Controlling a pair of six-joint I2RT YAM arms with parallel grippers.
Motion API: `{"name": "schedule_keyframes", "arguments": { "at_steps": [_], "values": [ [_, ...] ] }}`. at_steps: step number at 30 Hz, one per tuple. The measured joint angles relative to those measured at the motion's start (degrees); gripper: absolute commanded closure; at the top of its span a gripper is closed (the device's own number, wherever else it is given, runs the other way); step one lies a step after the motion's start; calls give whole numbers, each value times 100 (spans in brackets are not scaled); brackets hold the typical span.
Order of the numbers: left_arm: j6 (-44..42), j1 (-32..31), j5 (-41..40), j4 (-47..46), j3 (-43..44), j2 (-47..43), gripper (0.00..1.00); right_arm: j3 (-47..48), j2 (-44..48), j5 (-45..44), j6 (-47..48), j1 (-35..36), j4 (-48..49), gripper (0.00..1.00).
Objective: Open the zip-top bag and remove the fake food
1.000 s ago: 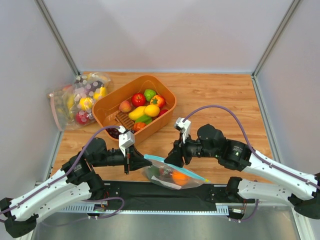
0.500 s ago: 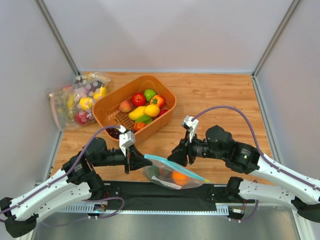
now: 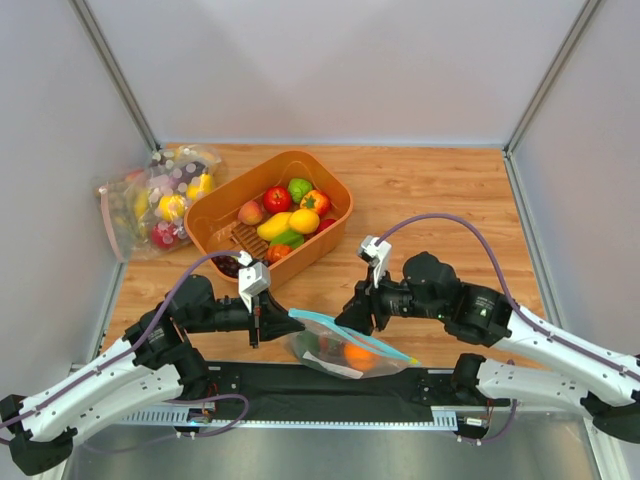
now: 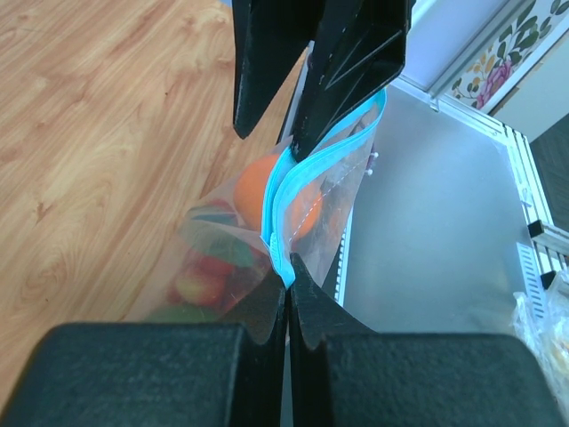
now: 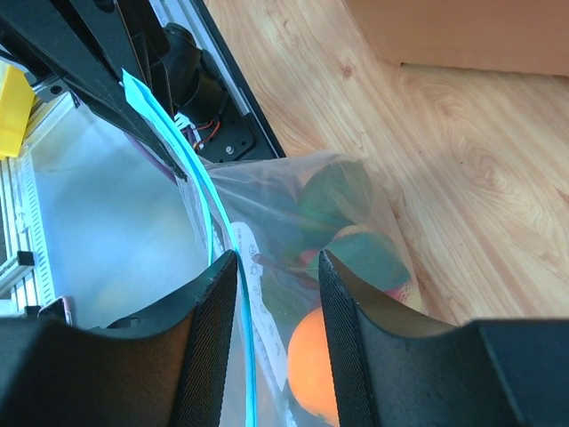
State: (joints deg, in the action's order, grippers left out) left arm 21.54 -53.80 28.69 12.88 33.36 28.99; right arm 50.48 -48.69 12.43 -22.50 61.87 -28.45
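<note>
Our left fingers [image 3: 290,324] are closed tight on the 9 o'clock end of the bag's [image 3: 330,352] blue strip [image 4: 298,182]. In the left wrist view the strip runs straight away from that pinch, its two halves bowed a little apart. Our right fingers [image 3: 350,316] stand partly apart, astride the strip a short way along toward 3 o'clock. In the right wrist view the strip passes just inside one finger and clear plastic fills the gap. We cannot tell whether either finger presses on it. Past the right fingers the strip carries on to its free end at 3 o'clock. The bag hangs at 6 o'clock above the wooden surface [image 3: 440,200], between our two arms, with its lower part over the black base strip [image 3: 250,385] at the near edge. Inside it we see the orange [image 3: 357,353], with green pieces [image 5: 342,200] and red pieces [image 4: 203,271] beside it. From the bag, at 11 o'clock and well apart, stands an orange basket [image 3: 318,252] full of plastic produce. Farther out at 10 o'clock, against the left wall, lie bags with pink strips [image 3: 160,195].
</note>
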Motion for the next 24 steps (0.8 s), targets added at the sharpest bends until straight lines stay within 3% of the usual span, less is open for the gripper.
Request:
{"name": "schedule_keyframes", "arguments": {
  "at_steps": [9,13,17,20,23,24],
  "values": [
    [-33,0,-136,-9,0,131,100,-57,-334,258,-46,289,188,59],
    [-101,2,-304,15,0,225,100,-157,-472,382,-138,479,468,74],
    [-140,0,-466,70,2,267,100,-245,-505,457,-208,540,616,98],
    [-160,0,-595,153,7,247,99,-245,-529,363,-238,546,625,100],
    [-199,0,-726,269,63,179,86,-245,-522,149,-243,546,616,100],
    [-219,0,-796,310,96,157,64,-243,-509,31,-243,546,595,100]
  ]
}}
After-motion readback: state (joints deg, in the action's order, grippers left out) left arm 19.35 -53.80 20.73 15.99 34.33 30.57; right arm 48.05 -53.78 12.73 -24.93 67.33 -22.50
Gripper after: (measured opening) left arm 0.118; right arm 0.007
